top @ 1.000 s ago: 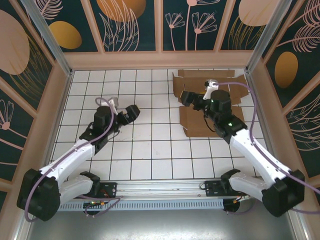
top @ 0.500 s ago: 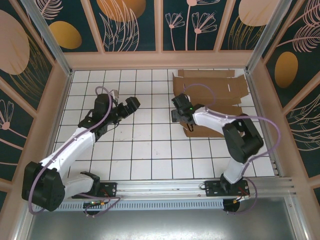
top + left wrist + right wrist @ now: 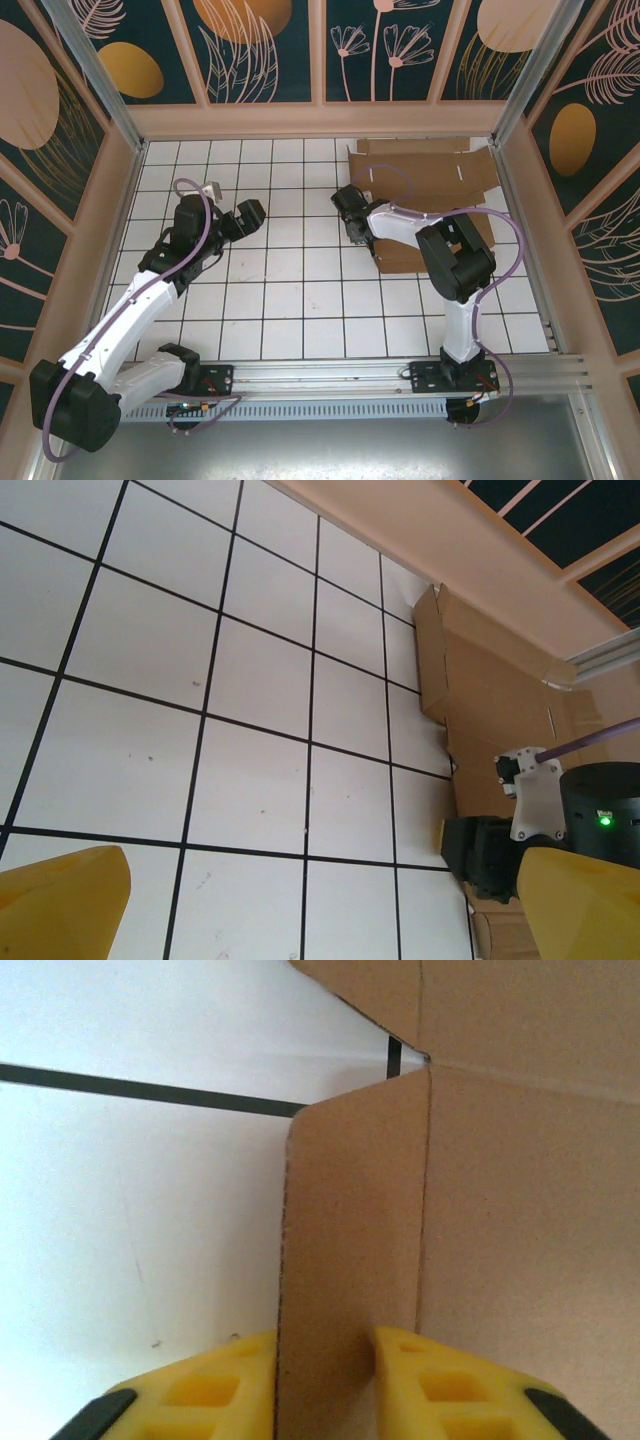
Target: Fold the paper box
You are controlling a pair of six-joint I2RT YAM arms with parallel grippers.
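The paper box (image 3: 430, 170) — a plain brown sheet of corrugated cardboard, unprinted, with crease lines and slits — lies mostly flat on the white square-tiled floor (image 3: 290, 290) with black grout lines. In the top view it sits at about 2 o'clock from the floor's middle, and its far edge is just beside the peach-coloured back wall (image 3: 320, 120).

At the box's 9 o'clock edge a narrow side flap (image 3: 350, 1230) stands up from the flat panel along a crease. The right gripper (image 3: 349, 212) is closing on this flap. In the right wrist view its two yellow fingers (image 3: 440, 1380) are on opposite sides of the flap, not yet closed down to the thickness of the cardboard. The white right arm (image 3: 400, 218) reaches across the box's near part to get there, so part of the cardboard is hidden under it.

The left gripper (image 3: 250, 213) hangs at 9 o'clock from the right one, well apart from it and from the box, over bare tiles. In the left wrist view its yellow left fingers (image 3: 60, 905) are spread wide with nothing between them. The box lies at 2 o'clock in that view, with the right arm's black wrist housing (image 3: 600, 820) and its green light at 4 o'clock.

An aluminium rail (image 3: 330, 375) runs along the floor's 6 o'clock edge — both arm bases sit on it.
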